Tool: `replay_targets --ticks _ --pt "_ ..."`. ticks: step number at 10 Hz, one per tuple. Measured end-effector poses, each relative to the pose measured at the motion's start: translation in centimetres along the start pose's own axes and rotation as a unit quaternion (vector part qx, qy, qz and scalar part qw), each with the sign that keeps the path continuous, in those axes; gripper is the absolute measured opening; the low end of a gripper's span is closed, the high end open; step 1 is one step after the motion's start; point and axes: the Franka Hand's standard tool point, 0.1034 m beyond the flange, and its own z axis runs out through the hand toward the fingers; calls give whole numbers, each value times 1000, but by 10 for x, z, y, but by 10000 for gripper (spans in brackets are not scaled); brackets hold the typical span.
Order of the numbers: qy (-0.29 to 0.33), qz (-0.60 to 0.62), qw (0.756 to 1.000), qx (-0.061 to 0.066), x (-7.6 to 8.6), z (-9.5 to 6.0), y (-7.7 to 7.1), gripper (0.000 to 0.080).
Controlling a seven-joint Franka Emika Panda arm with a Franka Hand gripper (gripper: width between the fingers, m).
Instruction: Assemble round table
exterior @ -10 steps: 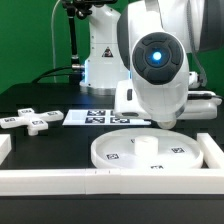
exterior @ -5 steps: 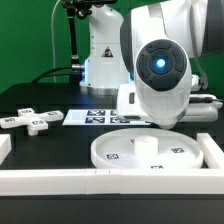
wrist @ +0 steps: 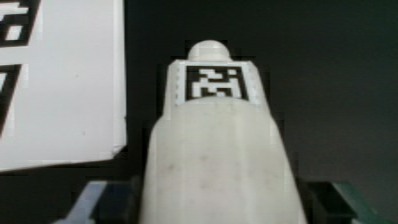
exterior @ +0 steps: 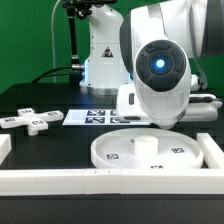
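The short thick white post [wrist: 217, 130], with a tag near its rounded end, lies on the black table in the wrist view. My gripper [wrist: 217, 205] is closed on it, with a finger against each side of the post. In the exterior view the arm's wrist housing [exterior: 160, 70] hides the gripper and the post. The large rimmed disc [exterior: 100, 150] lies flat at the front with a small raised hub [exterior: 146, 146] in its middle. The cross-shaped piece [exterior: 30, 121] lies at the exterior view's left.
The marker board [exterior: 95, 117] lies behind the disc and beside the post in the wrist view [wrist: 63, 90]. A long white rail [exterior: 80, 182] runs along the front and another [exterior: 212, 150] stands at the exterior view's right. The robot base [exterior: 100, 55] stands at the back.
The arm shifted slightly toward the exterior view's right a second ago and has held still since. The disc, cross-shaped piece and marker board have not moved.
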Motion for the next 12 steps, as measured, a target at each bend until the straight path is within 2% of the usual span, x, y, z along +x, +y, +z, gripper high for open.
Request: replay_targets --ticks 2,3,4,5,7,9,11,12 --pt "2 -27 1000 1 -15 -20 -1 407" --pt "7 -39 999 3 -28 -39 -1 407" --pt "22 -42 999 3 -34 -53 -4 409" --pt "29 -42 999 3 -29 -48 -4 409" --pt "39 -42 998 4 -26 -51 -5 409" --pt "110 -46 993 6 -17 -62 -5 409" --pt "152 -61 986 8 -29 -94 -2 409" --pt "178 -66 982 4 -34 -113 -5 409"
